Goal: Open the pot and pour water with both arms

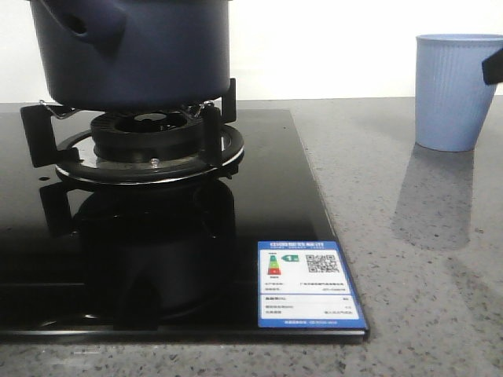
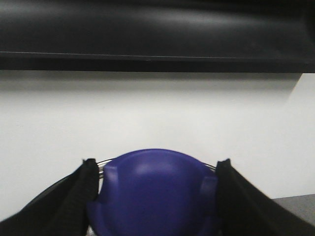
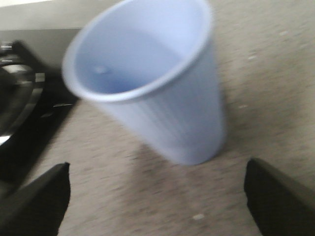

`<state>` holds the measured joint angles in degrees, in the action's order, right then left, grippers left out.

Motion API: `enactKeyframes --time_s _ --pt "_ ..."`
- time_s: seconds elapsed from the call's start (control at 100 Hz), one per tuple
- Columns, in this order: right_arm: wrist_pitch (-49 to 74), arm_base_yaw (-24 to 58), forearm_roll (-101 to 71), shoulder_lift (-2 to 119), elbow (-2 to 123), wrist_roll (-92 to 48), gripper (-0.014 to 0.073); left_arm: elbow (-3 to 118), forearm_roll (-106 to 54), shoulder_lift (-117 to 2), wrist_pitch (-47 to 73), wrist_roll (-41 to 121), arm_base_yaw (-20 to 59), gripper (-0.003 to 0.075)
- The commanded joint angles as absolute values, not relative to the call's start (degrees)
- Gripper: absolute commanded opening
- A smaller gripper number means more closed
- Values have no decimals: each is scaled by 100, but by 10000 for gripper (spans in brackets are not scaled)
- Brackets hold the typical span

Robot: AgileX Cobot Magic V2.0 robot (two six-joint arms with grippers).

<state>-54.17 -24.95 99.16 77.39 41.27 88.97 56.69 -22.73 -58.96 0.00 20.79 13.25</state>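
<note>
Cup first: the pale blue ribbed plastic cup [image 3: 152,78] stands upright on the speckled grey stone counter [image 1: 409,298], straight ahead of my right gripper [image 3: 157,196], whose fingers are spread wide with the cup between and beyond them, not touching. My left gripper [image 2: 155,196] is clamped on a rounded dark-blue plastic lid knob [image 2: 155,191]. The large round navy-blue pot [image 1: 134,55] sits on the black gas burner [image 1: 145,141], well left of the cup.
</note>
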Motion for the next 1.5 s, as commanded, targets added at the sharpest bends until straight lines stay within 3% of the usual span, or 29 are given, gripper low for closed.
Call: enactKeyframes --time_s 0.0,0.28,0.57,0.78,1.25,1.49 --pt "-6175 -2561 9859 7396 4271 9146 626 5881 -2266 -5748 -665 2083 1315 370" --pt "-6978 -2561 9766 6713 4284 9442 586 5881 -2266 -5748 -645 2083 1315 370" --pt "-5985 -2776 9766 5560 4284 9588 224 5881 -2266 -5748 -611 2083 1470 370" --pt "-5198 -2776 9776 4828 4284 9599 52 5881 -2266 -5769 -598 2083 1962 370" --pt "-5275 -2776 9882 4758 4284 9968 23 5881 -2139 -6567 -1047 2083 3053 370" --pt "-5323 -2776 9882 4758 4284 9981 23 5881 -2021 -7055 -1459 2083 3186 370"
